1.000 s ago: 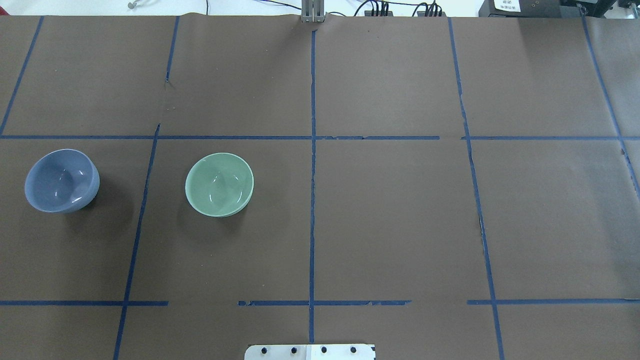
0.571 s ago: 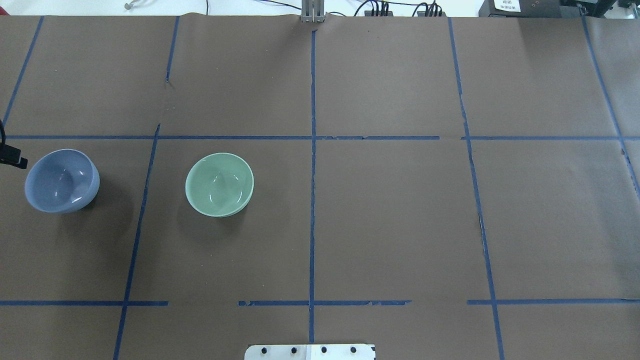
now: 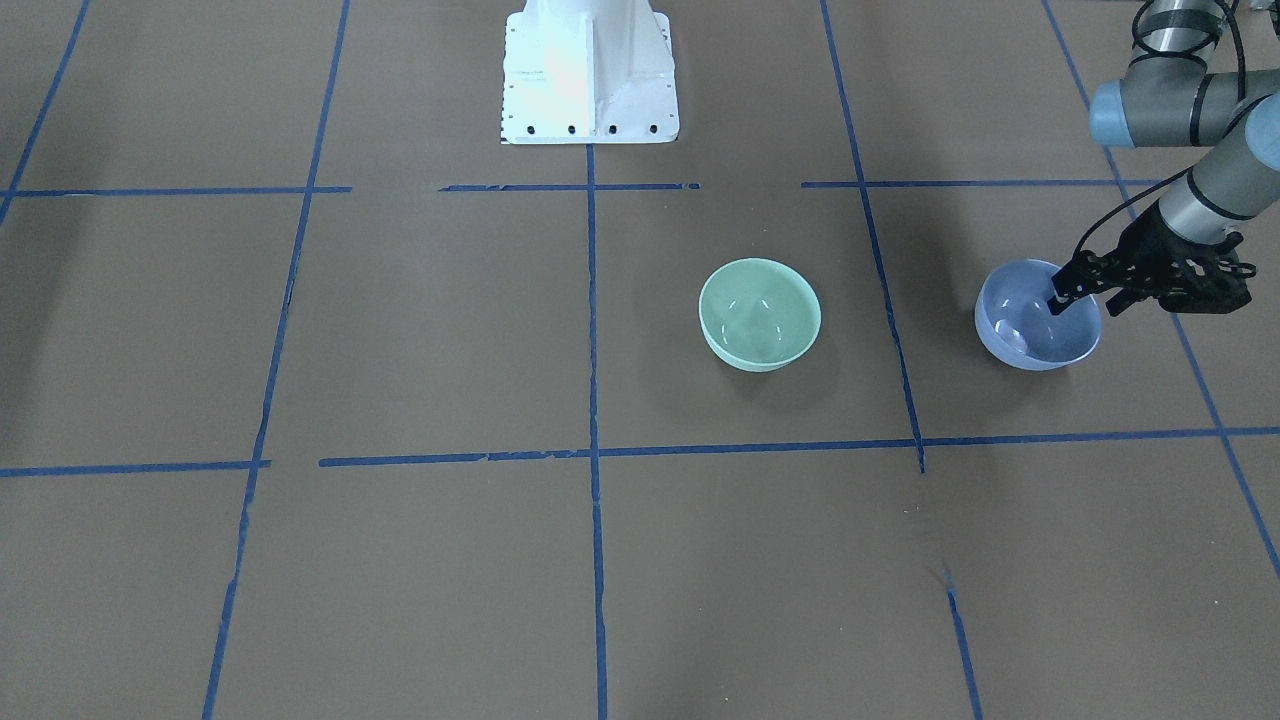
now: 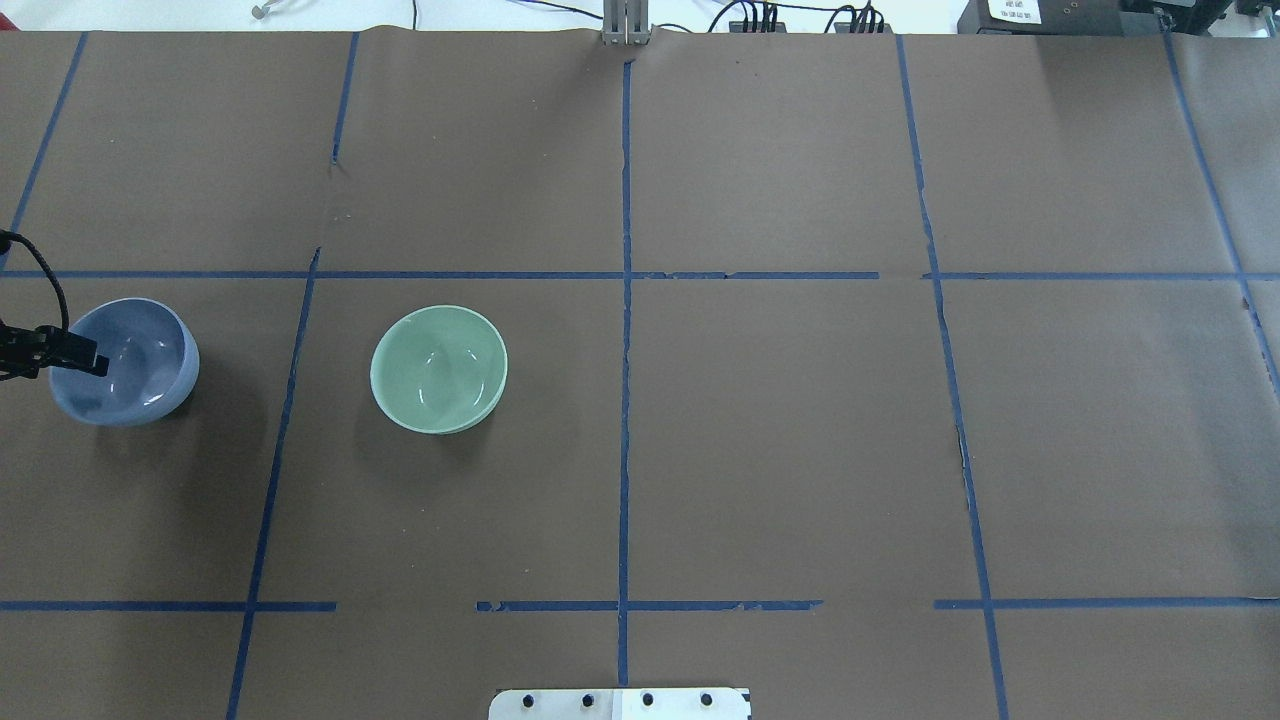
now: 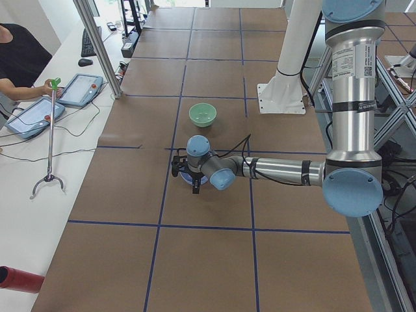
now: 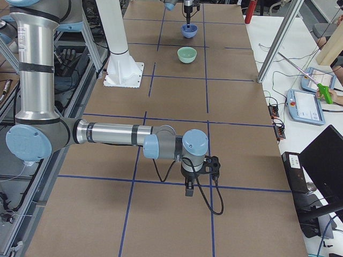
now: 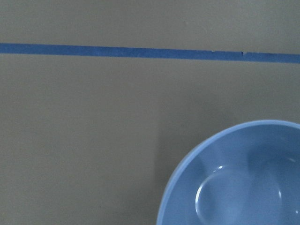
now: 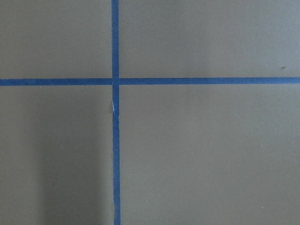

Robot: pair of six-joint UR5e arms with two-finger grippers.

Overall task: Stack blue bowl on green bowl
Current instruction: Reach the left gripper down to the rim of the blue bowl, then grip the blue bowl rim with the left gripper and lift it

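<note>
Two bowls are sitting upright on the desk (image 4: pixel 760 430), both in the overhead view's left half. At the far left edge, the left gripper (image 4: pixel 55 360) is hanging over the blue bowl (image 4: pixel 140 385), with its fingers (image 3: pixel 1060 300) spread apart across the rim, one inside. Further right, well apart, the green bowl (image 4: pixel 438 368) is resting. The right gripper (image 6: pixel 188 188) is showing only in the exterior right view, where I cannot tell its fingers' state.

You have both bowls on the tabletop (image 4: pixel 800 450) in the robot's left half, standing apart: the green bowl (image 4: pixel 438 369) nearer the middle, the blue bowl (image 4: pixel 140 365) farther out. The left gripper (image 3: pixel 1087 300) hangs at the blue bowl's outer rim, away from the green bowl. The right gripper (image 6: pixel 199 183) is well apart, over the opposite end.
</note>
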